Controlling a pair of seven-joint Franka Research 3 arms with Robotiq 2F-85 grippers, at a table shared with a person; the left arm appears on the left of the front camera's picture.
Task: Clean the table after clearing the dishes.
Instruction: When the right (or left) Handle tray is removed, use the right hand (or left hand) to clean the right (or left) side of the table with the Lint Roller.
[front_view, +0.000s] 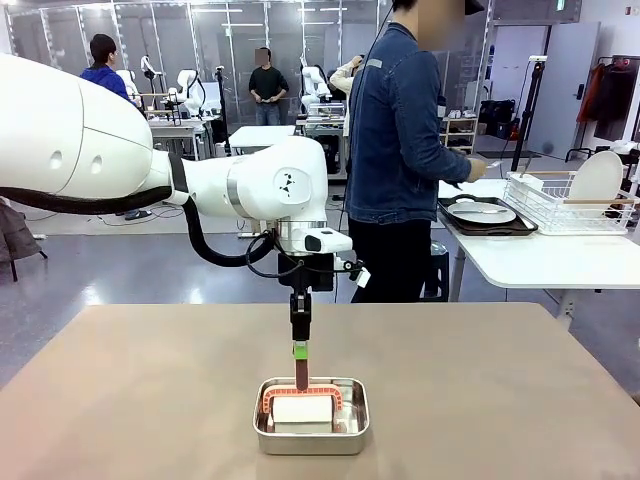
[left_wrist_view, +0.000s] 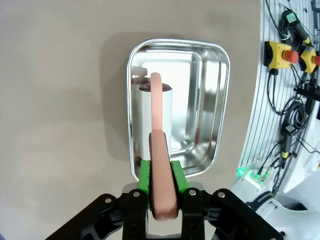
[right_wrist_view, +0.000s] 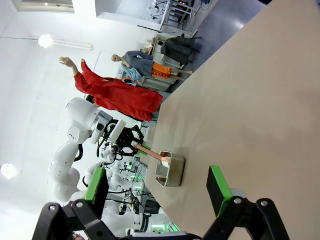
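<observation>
At the near-centre of the table (front_view: 150, 400) I've got the L gripper (front_view: 300, 352) pointing straight down over the steel pan (front_view: 312, 447). Its green pads (left_wrist_view: 145, 175) are clamped tight on both sides of a salmon-pink handle (left_wrist_view: 159, 150). The handle runs down into the pan to a white roll (front_view: 302, 411) lying on the pan floor. From the front I see a pink curved edge around the roll's top, but can't tell how roll and handle join. The pan sits flat on the tan top, w/ bare table all round it. The R gripper (right_wrist_view: 157, 182) hangs above the table w/ its jaws spread wide and nothing between the pads, and the pan and L gripper show well beyond it. A person (front_view: 400, 150) in a denim jacket stands at the far side, turned toward a white side table (front_view: 540, 260). On it is a dark tray (front_view: 460, 222) w/ a white plate (front_view: 482, 213), next to a wire rack (front_view: 565, 205) holding a 2nd plate upright.
</observation>
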